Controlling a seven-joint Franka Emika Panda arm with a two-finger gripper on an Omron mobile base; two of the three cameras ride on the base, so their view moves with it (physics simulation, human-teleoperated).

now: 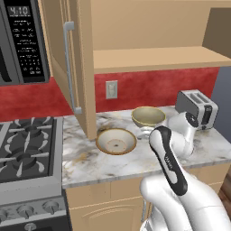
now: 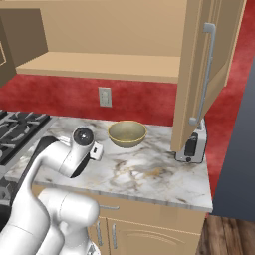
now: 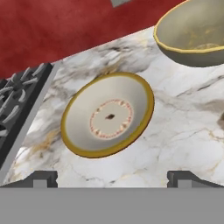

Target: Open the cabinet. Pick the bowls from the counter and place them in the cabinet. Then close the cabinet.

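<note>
Bowls first: the shallow bowl (image 3: 107,116) sits mid-frame in the hand view, flat on the counter (image 3: 183,144), with the deep bowl (image 3: 192,35) apart from it at the upper right. In the left base view the shallow one (image 1: 116,140) is centre frame, just beside the open cabinet (image 1: 153,58) door's lower edge. The gripper (image 3: 111,177) hovers to the right of it with jaws spread wide, nothing between them. Honestly, my worry is the rim: it's thin and sloped, so a pinch off-centre could let the bowl tip or skid toward the stove (image 3: 17,100). The lift could also clip that door hanging right above.
</note>
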